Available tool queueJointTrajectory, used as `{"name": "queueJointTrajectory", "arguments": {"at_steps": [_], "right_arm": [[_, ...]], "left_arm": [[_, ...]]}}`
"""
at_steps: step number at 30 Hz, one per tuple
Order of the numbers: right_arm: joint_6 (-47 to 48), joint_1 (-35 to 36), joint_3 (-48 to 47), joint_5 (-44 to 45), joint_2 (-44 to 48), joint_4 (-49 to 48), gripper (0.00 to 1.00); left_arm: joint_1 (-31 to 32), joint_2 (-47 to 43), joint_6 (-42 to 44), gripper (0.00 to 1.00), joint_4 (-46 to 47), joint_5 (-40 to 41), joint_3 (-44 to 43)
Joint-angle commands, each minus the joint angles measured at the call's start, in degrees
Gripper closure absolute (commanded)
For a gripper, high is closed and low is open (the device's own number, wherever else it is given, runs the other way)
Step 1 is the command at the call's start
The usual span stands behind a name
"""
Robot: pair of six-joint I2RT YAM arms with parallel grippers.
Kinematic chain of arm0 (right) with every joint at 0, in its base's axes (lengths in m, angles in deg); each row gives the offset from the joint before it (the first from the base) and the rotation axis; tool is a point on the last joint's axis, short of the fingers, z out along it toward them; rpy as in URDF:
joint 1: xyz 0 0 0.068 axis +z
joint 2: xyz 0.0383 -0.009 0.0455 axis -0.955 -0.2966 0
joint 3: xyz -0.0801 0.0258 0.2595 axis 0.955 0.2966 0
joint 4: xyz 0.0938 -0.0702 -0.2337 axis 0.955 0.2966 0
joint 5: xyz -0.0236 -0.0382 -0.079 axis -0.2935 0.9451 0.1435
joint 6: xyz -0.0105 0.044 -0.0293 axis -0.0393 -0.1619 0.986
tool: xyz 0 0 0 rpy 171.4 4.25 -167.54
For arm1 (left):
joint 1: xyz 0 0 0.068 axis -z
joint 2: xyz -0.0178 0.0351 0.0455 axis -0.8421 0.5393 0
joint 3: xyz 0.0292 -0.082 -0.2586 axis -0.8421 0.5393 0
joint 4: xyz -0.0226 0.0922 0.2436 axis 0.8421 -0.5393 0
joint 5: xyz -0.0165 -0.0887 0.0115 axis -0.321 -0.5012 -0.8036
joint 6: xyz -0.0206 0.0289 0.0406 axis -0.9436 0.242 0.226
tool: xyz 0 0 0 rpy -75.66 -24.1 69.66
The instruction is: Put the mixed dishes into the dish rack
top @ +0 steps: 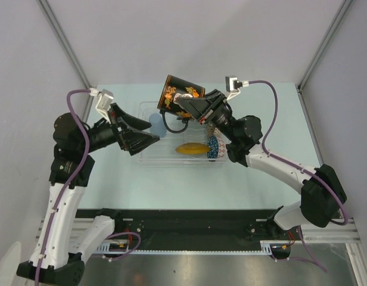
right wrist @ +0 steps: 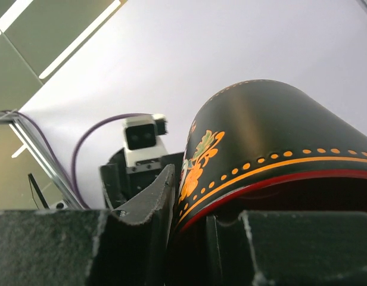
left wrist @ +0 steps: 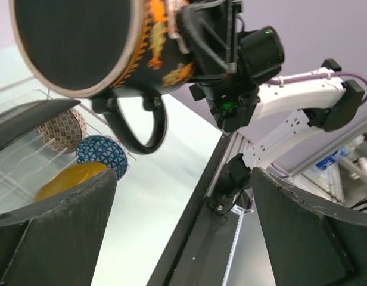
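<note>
My right gripper is shut on the rim of the red-inside dark mug with orange flowers. It holds the mug tilted in the air over the back of the clear dish rack. One finger is inside the mug and one outside. In the rack lie the yellow saucer, the blue bowl and the light-blue cup. The left wrist view shows the mug, the beige bowl, the blue bowl and the saucer. My left gripper is open and empty over the rack's left end.
A dark flat shape shows at the rack's left side; I cannot tell if it is the black plate. A black rail runs along the table's near edge. Grey walls close in the table on both sides and at the back.
</note>
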Motion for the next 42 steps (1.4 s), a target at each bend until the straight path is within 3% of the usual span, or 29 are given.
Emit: {"name": "queueJointTrajectory", "arguments": {"at_steps": [1, 12, 28, 36, 42], "right_arm": [[-1.7, 1.5, -4.9, 4.9, 2.5, -25.6, 1.00], [-1.7, 5.0, -8.2, 6.2, -1.5, -25.9, 1.00], [-1.0, 8.8, -17.1, 10.8, -12.3, -26.3, 1.00], [-2.2, 9.8, -18.1, 9.3, -12.9, -26.3, 1.00], [-2.7, 10.1, -18.1, 7.8, -12.4, -26.2, 1.00]], "left_arm": [[0.3, 2.1, -6.4, 0.00, 9.2, 0.7, 3.5], [2.8, 7.7, -13.4, 0.00, 20.7, 1.2, 5.3], [6.0, 8.6, -16.5, 0.05, 21.8, 5.1, 8.4], [3.3, 8.6, -17.8, 0.37, 23.5, 4.8, 6.6], [1.1, 8.1, -17.7, 0.47, 23.8, 4.0, 5.1]]}}
